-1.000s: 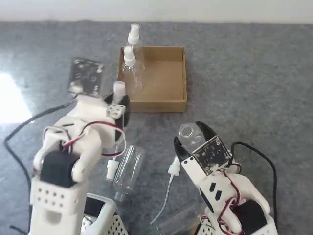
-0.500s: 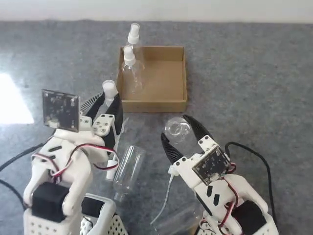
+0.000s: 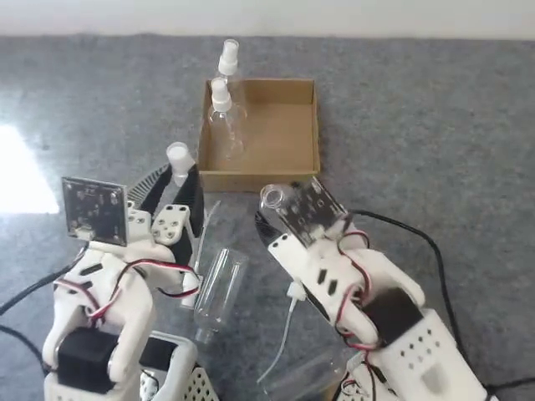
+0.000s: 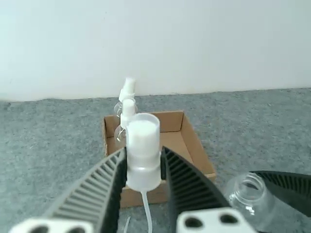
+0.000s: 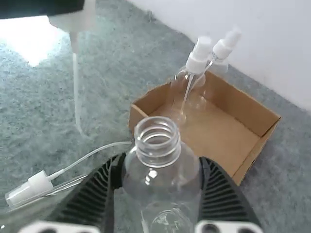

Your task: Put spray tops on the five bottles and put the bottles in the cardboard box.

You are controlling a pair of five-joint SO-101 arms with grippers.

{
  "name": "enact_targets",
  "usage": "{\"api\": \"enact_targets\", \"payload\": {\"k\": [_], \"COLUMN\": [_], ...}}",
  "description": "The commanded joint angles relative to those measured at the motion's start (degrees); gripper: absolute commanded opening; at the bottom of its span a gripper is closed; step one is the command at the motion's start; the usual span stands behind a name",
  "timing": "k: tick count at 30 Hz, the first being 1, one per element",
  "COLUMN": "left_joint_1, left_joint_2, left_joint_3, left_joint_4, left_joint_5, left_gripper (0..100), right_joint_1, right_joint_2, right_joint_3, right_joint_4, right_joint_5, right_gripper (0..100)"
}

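Reference landmark: cardboard box [image 3: 259, 179] on the grey worktop [image 3: 435, 125].

Left hand [image 4: 143, 162]: closed on a spray top [image 4: 142, 141]. It is held upright just in front of the box, near the corner on the left arm's side. The dip tube hangs straight down, probably so that it can drop cleanly into a neck.

Right hand [image 5: 158, 170]: clamped round the shoulders of an uncapped bottle [image 5: 156, 138], mouth up, just in front of the box's front wall. The grip sits below the neck, which leaves the thread free for the cap.

The top and the mouth are near each other but apart, and not lined up. Judged step: bringing the two together.

Two capped bottles [image 3: 224, 117] stand along the box's left side. Whether the farther one is inside, I cannot tell.

A loose bottle [image 3: 221, 284] lies in front of the box, with a spare top [image 3: 294, 292] beside it. Judged well short of five.
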Motion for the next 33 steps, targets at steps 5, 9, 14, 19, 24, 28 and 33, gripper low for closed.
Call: {"api": "enact_targets", "payload": {"k": [5, 9, 14, 19, 24, 28, 33], "left_joint_1": [-5.19, -7.47, -8.26, -8.35, -8.35, -8.35, -8.00], "left_joint_2": [-3.87, -5.63, -8.79, -11.34, -11.87, -11.87, -11.87], "left_joint_3": [-0.13, -0.13, -0.13, -0.04, 2.33, 3.03, 2.24], "left_joint_4": [-2.81, -2.90, -2.90, -5.01, -10.29, -13.10, -15.74], "left_joint_5": [3.87, 4.66, 4.66, 4.66, 4.75, 6.95, 9.23], "left_gripper": [1, 1, 1, 1, 1, 1, 1], "right_joint_1": [-0.40, -1.63, -3.21, -3.21, -3.21, -3.21, -2.95], "right_joint_2": [5.58, 6.29, 5.23, 5.41, 5.23, 5.23, 5.23], "right_joint_3": [-3.69, 0.18, 4.75, 5.36, 6.33, 6.86, 6.95], "right_joint_4": [-2.24, -5.14, -7.52, -7.08, -7.08, -7.34, -6.90], "right_joint_5": [-2.20, -2.02, -1.93, -1.93, -1.93, -1.93, -1.93], "right_gripper": [8.6, 8.6, 8.6, 8.6, 8.6, 8.6, 8.6]}}
